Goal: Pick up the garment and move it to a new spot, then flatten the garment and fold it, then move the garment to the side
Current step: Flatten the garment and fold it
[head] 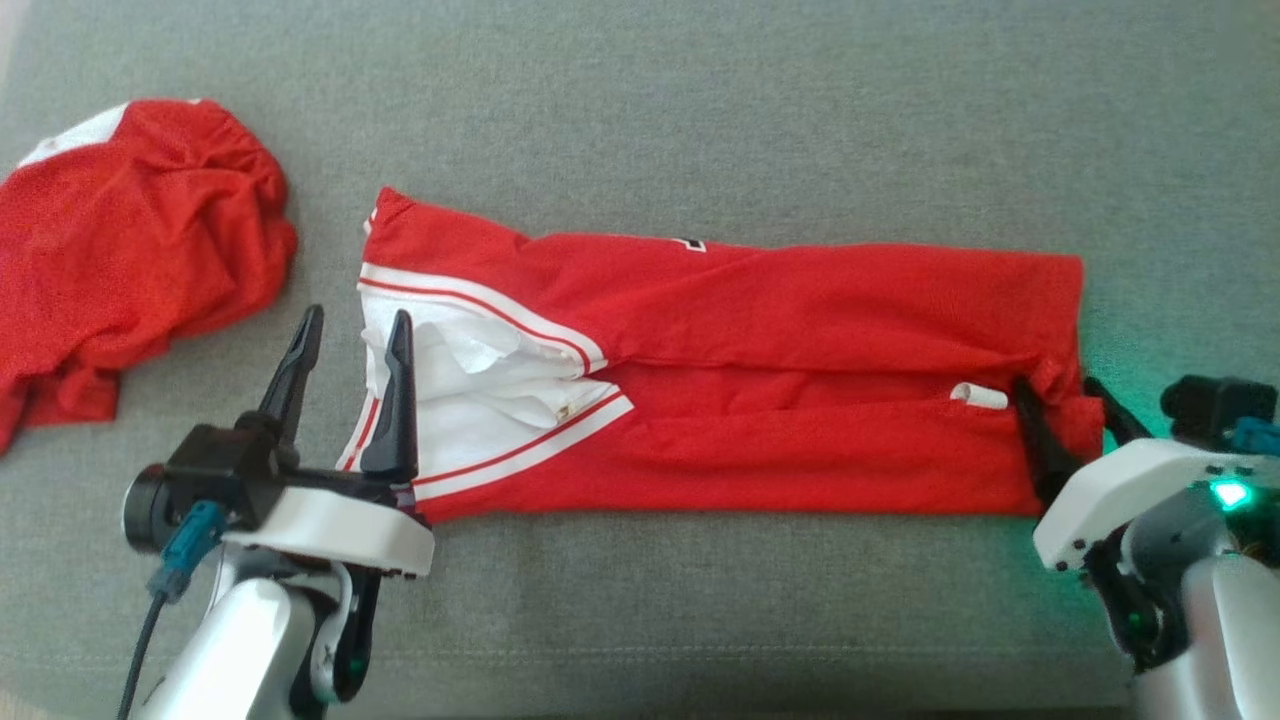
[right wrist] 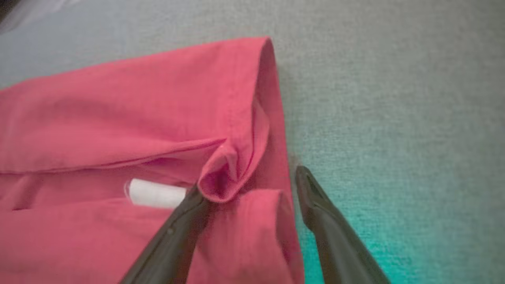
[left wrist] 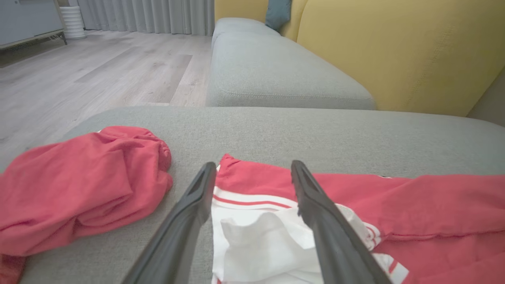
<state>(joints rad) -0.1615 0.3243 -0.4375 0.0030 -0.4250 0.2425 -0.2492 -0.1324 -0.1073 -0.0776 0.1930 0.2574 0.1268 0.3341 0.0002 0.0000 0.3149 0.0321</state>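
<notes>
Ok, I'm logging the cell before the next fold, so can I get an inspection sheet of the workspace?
Surface: grey cushion.
Job's things: red garment, folded into a long strip, white trim at its left end.
Clutter: crumpled red cloth at far left, apart from the garment.
Grippers: left gripper, jaws open astride the trimmed end; right gripper, jaws open astride the right edge.
Cables: dark cable with blue plug at the left wrist.
Surroundings: yellow backrest, wooden floor, curtains.

Long black fingers [head: 398, 400] tip the left gripper [head: 357, 316] and right gripper [head: 1056, 385], backed by white wrist covers [head: 330, 530] and silver forearms [head: 240, 640]; a blue plug [head: 190, 535], dark cable [head: 140, 650], green light [head: 1230, 493].
</notes>
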